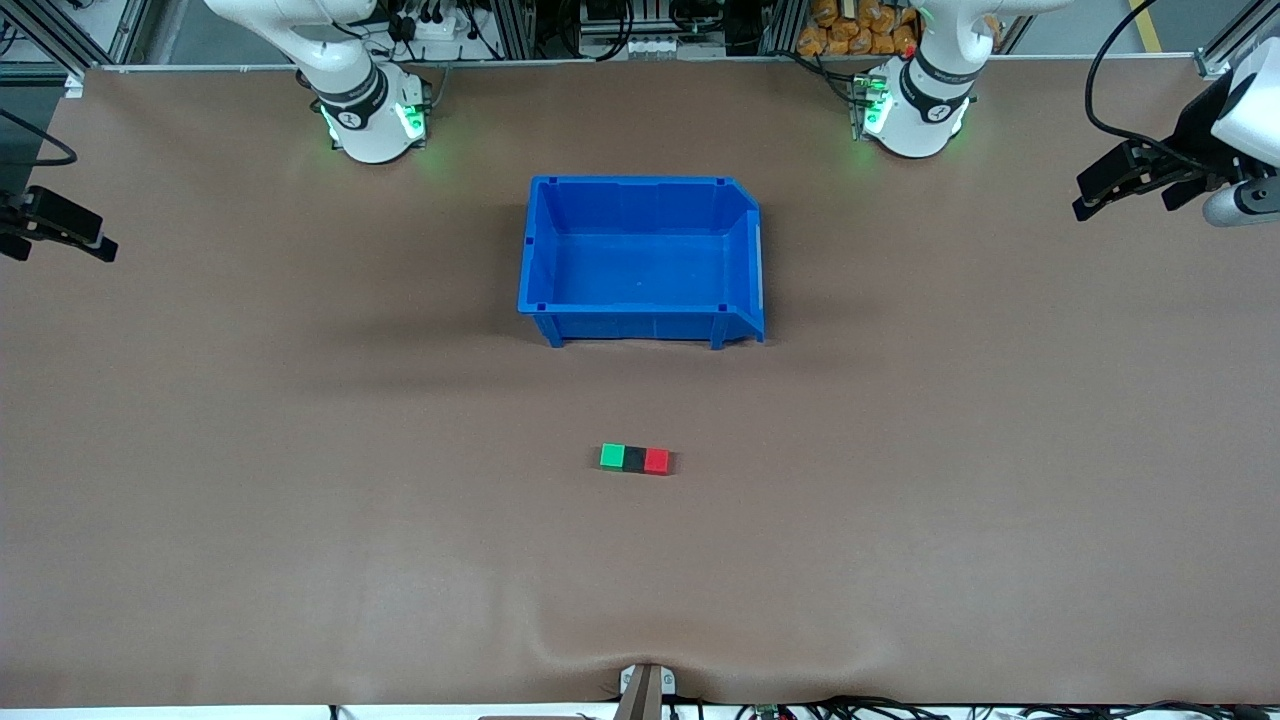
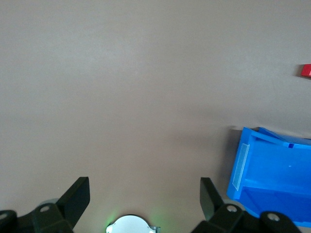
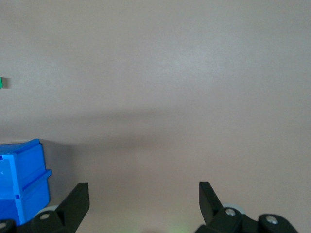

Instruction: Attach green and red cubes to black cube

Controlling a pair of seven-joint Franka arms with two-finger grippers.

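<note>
A broad brown worktop (image 1: 300, 480) fills the room's middle, with the two white robot bases standing along its upper edge in the front view.

At the centre, a little toward the bases, sits an open blue bin (image 1: 640, 300) with nothing visible inside it.

Nearer the front camera than the bin, three small cubes lie on the worktop in one straight row, touching side by side. The green cube (image 1: 611, 457) is at the end toward the right arm, the black cube (image 1: 634, 459) is in the middle, and the red cube (image 1: 656, 460) is at the end toward the left arm. Seen from the bin in the front view, the row lies at about six o'clock.

The left pincer (image 1: 1100, 195) hangs over the left arm's end of the worktop, its fingers spread apart and holding nothing. From the cube row in that view it is at about two o'clock, well apart.

The right pincer (image 1: 60, 235) hangs over the right arm's end, at about ten o'clock from the row and also well apart. Its fingers too are spread and hold nothing.

In the left wrist view, the spread fingers (image 2: 75, 196) frame bare worktop, with the bin's corner and a sliver of red cube at the edge. The right wrist view shows the same, with a sliver of green.
</note>
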